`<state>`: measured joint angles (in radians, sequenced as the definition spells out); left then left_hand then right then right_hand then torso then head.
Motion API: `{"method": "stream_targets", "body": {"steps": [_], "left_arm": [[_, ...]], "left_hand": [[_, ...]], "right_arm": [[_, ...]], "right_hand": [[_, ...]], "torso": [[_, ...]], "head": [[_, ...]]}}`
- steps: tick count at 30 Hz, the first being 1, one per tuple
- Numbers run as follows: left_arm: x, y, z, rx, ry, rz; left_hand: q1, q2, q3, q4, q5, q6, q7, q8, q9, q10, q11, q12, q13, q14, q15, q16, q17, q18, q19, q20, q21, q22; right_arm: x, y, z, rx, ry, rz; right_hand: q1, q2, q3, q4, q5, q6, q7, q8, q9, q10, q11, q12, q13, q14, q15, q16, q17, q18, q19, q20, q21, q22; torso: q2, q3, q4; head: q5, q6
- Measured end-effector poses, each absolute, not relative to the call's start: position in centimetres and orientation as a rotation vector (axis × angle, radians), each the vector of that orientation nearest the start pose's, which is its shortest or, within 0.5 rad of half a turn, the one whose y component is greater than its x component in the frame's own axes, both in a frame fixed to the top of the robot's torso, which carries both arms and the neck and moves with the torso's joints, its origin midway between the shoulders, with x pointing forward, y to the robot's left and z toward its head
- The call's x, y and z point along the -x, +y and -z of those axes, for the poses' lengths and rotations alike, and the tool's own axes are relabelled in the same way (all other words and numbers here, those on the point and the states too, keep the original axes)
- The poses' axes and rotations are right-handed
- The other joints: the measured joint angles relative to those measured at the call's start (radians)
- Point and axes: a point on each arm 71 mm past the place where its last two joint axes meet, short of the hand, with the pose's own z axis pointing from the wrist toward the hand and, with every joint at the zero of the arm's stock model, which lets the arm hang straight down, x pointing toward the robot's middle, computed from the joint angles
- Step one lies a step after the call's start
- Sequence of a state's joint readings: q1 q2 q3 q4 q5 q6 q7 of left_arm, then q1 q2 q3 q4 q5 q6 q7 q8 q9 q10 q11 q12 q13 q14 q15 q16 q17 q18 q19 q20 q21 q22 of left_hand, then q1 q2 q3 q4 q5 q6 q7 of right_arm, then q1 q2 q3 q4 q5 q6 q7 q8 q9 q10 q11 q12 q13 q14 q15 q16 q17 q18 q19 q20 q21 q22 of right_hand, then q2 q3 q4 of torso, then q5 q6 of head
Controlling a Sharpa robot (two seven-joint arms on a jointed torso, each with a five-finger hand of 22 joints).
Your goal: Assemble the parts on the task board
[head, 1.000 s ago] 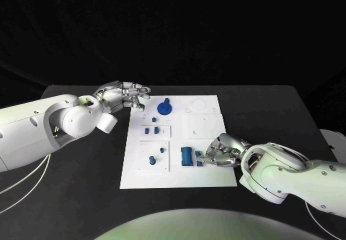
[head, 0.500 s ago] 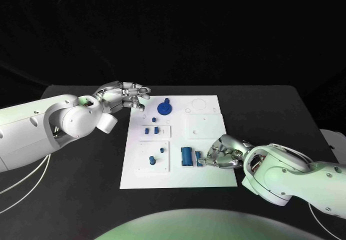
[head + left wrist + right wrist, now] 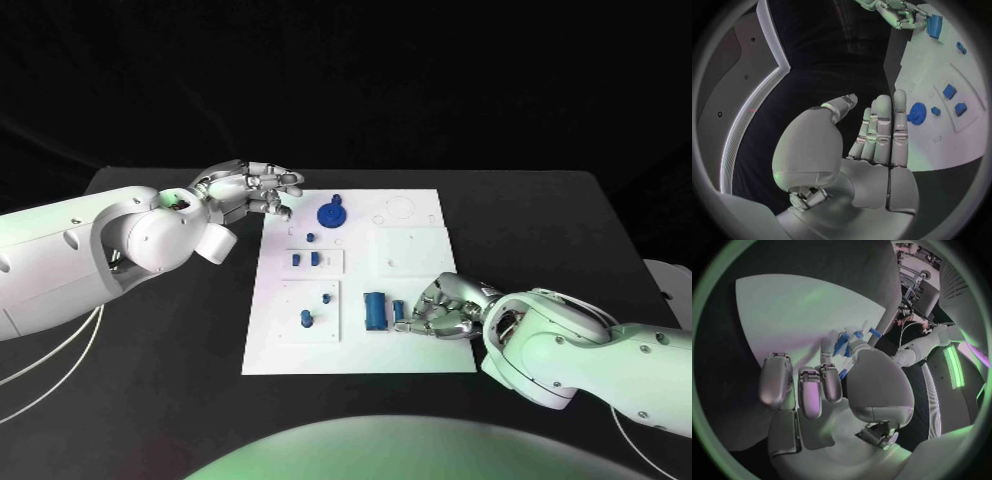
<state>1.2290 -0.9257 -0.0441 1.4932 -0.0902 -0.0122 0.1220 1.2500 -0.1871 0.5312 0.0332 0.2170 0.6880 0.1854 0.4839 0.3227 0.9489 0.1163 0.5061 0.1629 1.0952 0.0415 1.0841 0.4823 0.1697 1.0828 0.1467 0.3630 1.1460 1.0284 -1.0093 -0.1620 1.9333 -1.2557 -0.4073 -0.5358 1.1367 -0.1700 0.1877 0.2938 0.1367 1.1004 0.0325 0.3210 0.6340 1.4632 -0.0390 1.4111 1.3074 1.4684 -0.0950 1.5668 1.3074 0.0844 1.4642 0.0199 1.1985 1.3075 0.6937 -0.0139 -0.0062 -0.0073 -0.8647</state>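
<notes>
While right hand overlaps task board edge

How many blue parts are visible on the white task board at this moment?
8 on the task board: a round part at the far edge, a small peg near it, two small blocks in the middle-left panel, two pegs in the near-left panel, a long block, and a small piece at the right hand, which may hide more.

Quick tally from the head view: one white task board on one black table. Eight blue parts showing on it: one round knobbed one, a pair of little blocks, three small pegs, one long bar, one bit by the fingers. Two hands.
</notes>
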Motion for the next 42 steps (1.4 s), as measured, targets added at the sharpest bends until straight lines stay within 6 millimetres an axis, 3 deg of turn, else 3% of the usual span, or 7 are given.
{"method": "stream_targets", "body": {"steps": [14, 23, 30, 42], "left_arm": [[-48.8, 24.2, 18.3, 1.077, 1.792, 1.523], [-48.8, 24.2, 18.4, 1.079, 1.793, 1.522], [-48.7, 24.2, 18.6, 1.082, 1.796, 1.521], [-48.7, 24.1, 18.8, 1.084, 1.8, 1.522]], "left_hand": [[0.0, 0.0, 0.0, 0.0, 0.0, 0.0, 0.0, 0.0, 0.0, 0.0, 0.0, 0.0, 0.0, 0.0, 0.0, 0.0, 0.0, 0.0, 0.0, 0.0, 0.0, 0.0], [0.0, 0.0, 0.0, 0.0, 0.0, 0.0, 0.0, 0.0, 0.0, 0.0, 0.0, 0.0, 0.0, 0.0, 0.0, 0.0, 0.0, 0.0, 0.0, 0.0, 0.0, 0.0], [0.0, 0.0, 0.001, 0.007, 0.0, 0.0, 0.0, 0.003, 0.0, 0.0, 0.0, 0.0, -0.002, 0.0, 0.0, 0.0, 0.0, 0.0, 0.0, 0.0, 0.0, -0.001], [0.0, 0.0, 0.001, 0.007, 0.0, 0.0, 0.0, 0.003, 0.0, 0.0, 0.0, 0.0, -0.002, 0.0, 0.0, 0.0, 0.0, 0.0, 0.0, 0.0, 0.0, -0.001]], "right_arm": [[-35.1, -19.2, 27.0, -0.29, 2.102, -0.562], [-34.8, -19.4, 26.1, -0.292, 2.081, -0.577], [-35.9, -19.7, 24.6, -0.294, 2.027, -0.583], [-37.1, -19.5, 24.9, -0.301, 2.019, -0.578]], "right_hand": [[0.017, 0.007, 0.0, 0.0, -0.007, 0.008, -0.001, 0.004, -0.002, 0.0, 0.0, 0.0, 0.0, 0.0, 0.0, 0.0, 0.0, 0.0, 0.0, 0.0, 0.0, 0.0], [0.017, 0.007, -0.008, 0.0, -0.007, 0.007, 0.0, 0.003, 0.0, 0.0, 0.0, 0.0, 0.0, 0.0, 0.0, 0.0, 0.0, 0.0, 0.0, 0.0, 0.0, 0.0], [0.012, 0.011, -0.011, 0.003, 0.006, 0.007, 0.0, 0.003, 0.0, 0.0, 0.0, 0.0, 0.0, 0.0, 0.0, 0.0, 0.0, 0.0, 0.0, 0.0, 0.0, 0.0], [0.011, 0.012, -0.011, 0.003, 0.014, 0.007, 0.0, 0.003, 0.0, 0.0, 0.0, 0.0, 0.0, 0.0, 0.0, 0.0, 0.0, 0.0, 0.0, 0.0, 0.0, 0.001]], "torso": [[0.0, 0.0012, -0.0009], [-0.001, 0.0011, -0.0018], [-0.003, 0.0004, -0.0011], [0.001, 0.0004, 0.0002]], "head": [[0.0, -0.001], [-0.002, 0.003], [-0.007, 0.011], [-0.006, 0.012]]}}
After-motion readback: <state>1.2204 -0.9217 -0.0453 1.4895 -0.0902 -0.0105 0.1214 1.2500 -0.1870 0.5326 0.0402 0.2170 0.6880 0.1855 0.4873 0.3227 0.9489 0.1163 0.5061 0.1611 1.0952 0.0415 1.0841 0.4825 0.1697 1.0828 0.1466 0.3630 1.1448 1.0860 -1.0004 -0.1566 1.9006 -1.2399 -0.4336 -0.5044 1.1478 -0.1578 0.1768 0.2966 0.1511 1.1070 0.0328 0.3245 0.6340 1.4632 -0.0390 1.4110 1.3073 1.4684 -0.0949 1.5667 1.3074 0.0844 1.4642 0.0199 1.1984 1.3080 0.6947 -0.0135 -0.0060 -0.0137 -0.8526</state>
